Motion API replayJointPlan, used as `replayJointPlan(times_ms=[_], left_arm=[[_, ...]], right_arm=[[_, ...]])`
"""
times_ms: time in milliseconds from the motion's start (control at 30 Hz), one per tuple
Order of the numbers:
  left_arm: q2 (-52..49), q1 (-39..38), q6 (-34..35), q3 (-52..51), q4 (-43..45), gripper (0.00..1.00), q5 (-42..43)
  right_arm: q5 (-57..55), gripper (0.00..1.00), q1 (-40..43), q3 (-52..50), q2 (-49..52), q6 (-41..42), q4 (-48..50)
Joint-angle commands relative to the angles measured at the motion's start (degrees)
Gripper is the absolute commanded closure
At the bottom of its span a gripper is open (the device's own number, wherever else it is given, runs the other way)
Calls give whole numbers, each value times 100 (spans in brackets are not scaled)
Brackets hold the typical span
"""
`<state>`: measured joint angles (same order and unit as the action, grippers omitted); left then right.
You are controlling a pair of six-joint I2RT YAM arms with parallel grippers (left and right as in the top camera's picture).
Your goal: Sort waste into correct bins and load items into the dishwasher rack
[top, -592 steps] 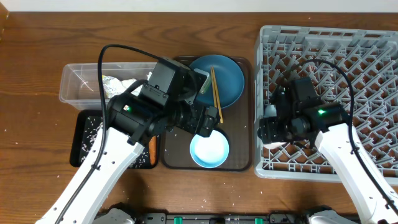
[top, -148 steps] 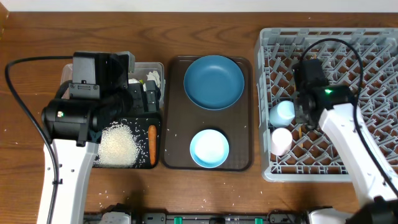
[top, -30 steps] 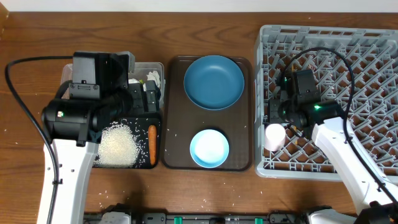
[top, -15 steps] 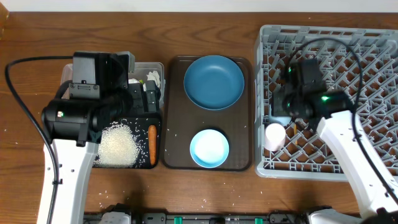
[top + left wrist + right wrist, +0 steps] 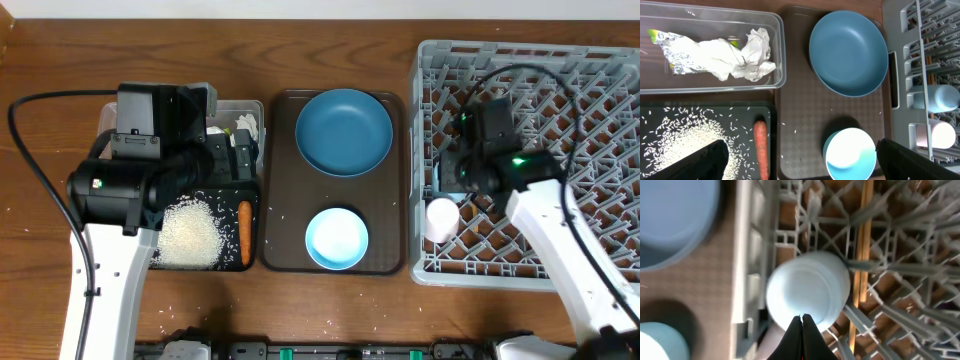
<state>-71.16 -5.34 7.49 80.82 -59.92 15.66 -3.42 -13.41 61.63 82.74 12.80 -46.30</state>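
Observation:
My left gripper (image 5: 800, 165) hangs open above the bins, one finger (image 5: 702, 161) over the rice, the other (image 5: 922, 161) toward the light blue bowl. The clear tub (image 5: 777, 75) holds crumpled tissue (image 5: 747, 57) and a green-yellow wrapper (image 5: 665, 42). Rice (image 5: 190, 232) and a carrot (image 5: 245, 228) lie in the black tray (image 5: 215, 195). The dark blue plate (image 5: 344, 132) and light blue bowl (image 5: 336, 240) sit on the brown tray. My right gripper (image 5: 801, 322) is shut and empty, its tips over the light blue cup (image 5: 807, 295) in the dishwasher rack (image 5: 560, 90). The pinkish-white cup (image 5: 441, 220) and chopsticks (image 5: 862, 255) also lie in the rack.
The brown serving tray (image 5: 280, 200) lies between the bins and the rack. A few rice grains are scattered on the serving tray and on the wooden table (image 5: 60, 60). Upright pegs of the rack surround my right gripper.
My right arm has shifted a little toward the back of the rack and now sits over the light blue cup. The left arm has moved from over the serving tray to over the bins, but both cups have not moved.

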Motion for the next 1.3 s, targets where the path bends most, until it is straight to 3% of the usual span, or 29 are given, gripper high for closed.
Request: replayJointPlan(times_ms=[0,300,633,800,900,1067,1267], left_arm=[[-4,31,9,9,-13,3,-57],[-4,31,9,9,-13,3,-57],[-4,31,9,9,-13,3,-57],[-4,31,9,9,-13,3,-57],[-4,31,9,9,-13,3,-57],[-4,31,9,9,-13,3,-57],[-4,31,9,9,-13,3,-57]], right_arm=[[-136,99,39,-404,249,4,195],[-428,99,37,-356,205,2,138],[-188,99,-63,1003,-719,9,-1080],[721,98,-85,992,-988,7,-1388],[1080,90,-160,975,-953,61,-1558],[1071,66,-321,855,-804,291,-1609],[1073,65,-437,455,-557,348,-1261]])
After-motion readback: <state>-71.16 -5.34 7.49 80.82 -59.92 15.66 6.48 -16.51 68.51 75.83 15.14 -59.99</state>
